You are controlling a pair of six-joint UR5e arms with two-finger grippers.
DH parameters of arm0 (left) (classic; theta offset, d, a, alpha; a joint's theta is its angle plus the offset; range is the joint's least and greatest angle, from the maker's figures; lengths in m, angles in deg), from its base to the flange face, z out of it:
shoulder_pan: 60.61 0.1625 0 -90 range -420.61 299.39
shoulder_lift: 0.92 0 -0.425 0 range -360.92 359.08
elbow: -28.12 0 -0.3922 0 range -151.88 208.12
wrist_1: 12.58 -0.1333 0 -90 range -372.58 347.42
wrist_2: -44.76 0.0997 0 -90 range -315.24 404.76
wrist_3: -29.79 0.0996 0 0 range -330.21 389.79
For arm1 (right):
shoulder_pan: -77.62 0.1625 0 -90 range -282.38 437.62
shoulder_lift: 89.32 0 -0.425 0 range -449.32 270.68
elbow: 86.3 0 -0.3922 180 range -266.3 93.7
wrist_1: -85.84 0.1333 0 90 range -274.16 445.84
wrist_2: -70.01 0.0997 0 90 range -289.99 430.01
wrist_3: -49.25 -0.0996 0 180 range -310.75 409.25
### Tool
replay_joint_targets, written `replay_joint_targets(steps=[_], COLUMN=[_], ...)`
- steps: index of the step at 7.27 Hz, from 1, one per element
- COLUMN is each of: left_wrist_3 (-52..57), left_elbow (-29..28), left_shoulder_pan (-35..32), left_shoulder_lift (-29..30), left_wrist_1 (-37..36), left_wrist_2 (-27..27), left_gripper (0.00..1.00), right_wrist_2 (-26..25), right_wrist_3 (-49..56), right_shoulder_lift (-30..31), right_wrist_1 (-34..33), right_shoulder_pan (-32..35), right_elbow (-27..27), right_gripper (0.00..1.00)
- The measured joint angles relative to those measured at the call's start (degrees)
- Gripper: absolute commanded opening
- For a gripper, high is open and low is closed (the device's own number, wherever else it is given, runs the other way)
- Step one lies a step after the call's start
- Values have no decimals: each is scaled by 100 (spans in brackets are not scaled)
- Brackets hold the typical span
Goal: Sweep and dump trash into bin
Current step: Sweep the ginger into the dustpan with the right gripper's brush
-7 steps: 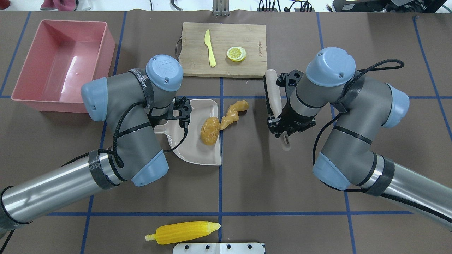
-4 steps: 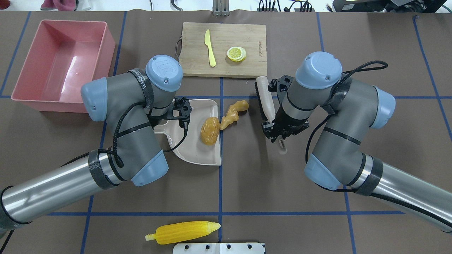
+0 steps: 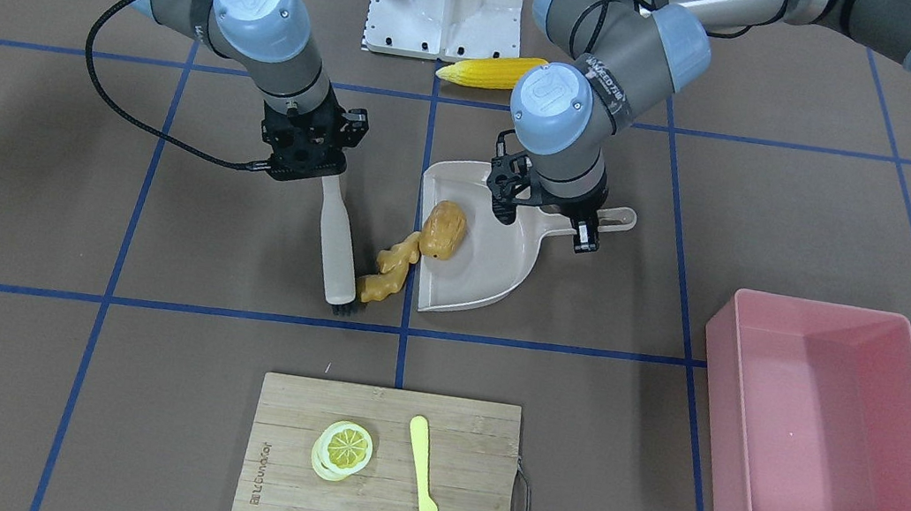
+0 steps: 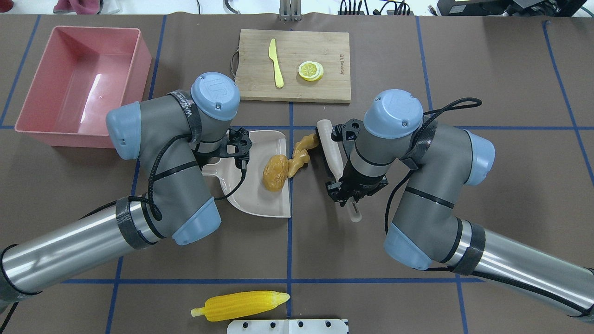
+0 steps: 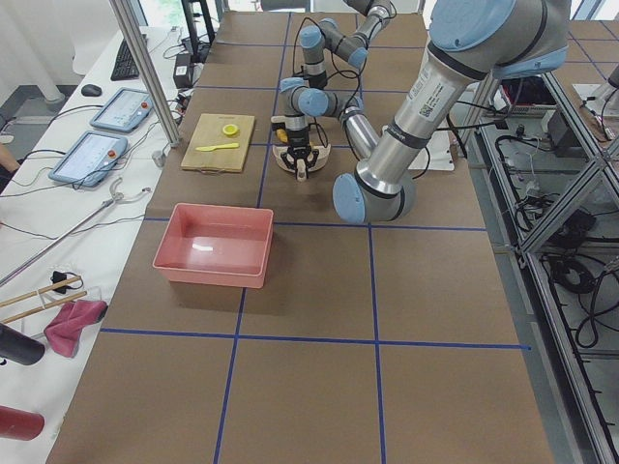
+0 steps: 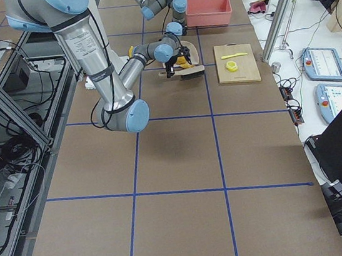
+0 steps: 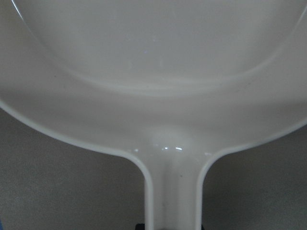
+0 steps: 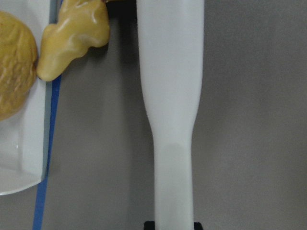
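The right gripper (image 3: 316, 169) is clamped on the handle of the brush (image 3: 335, 243), which lies low and nearly level, its bristled head against the end of the ginger (image 4: 301, 155) farthest from the robot. The left gripper (image 3: 551, 211) is closed on the handle of the pan (image 3: 479, 281), whose open lip faces the brush and rests on the table. The potato (image 4: 275, 172) lies inside the pan just behind the lip. The ginger's near end touches it there, and the rest is outside. The step in hand looks like sweeping the ginger in. The push should run square to the lip, bristles low, so the knobbly root slides rather than slipping under. Because only one end is met, it may pivot, so contact along more of the brush would serve better, with the pan held firm. The corn (image 4: 241, 305) lies well apart, near the robot's base, unswept. The bin (image 4: 65, 138) stands empty at the far left, well apart from the pan. The board (image 4: 315, 83) is near the brush head, so room there is tight. Between pan and corn the table is open.
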Motion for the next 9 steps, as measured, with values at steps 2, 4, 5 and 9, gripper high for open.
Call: replay_joint_targets(steps=[2, 4, 5, 9], left_wrist_3=[4, 10, 12, 13], left_elbow=[9, 14, 16, 19], left_shoulder_pan=[0, -5, -6, -3], left_shoulder_lift=[-12, -15, -15, -24], left_wrist_1=[0, 0, 0, 2], left_wrist_2=[0, 0, 0, -5], left_gripper=[0, 0, 0, 0], right_wrist_2=[-10, -77, -143, -337], right_wrist_3=[-45, -340, -513, -904], right_shoulder_lift=[-77, -203, -248, -305], right_wrist_1=[-12, -21, -24, -24], right_shoulder_pan=[-57, -213, -325, -572], right_elbow=[50, 66, 55, -9], right_gripper=[0, 0, 0, 0])
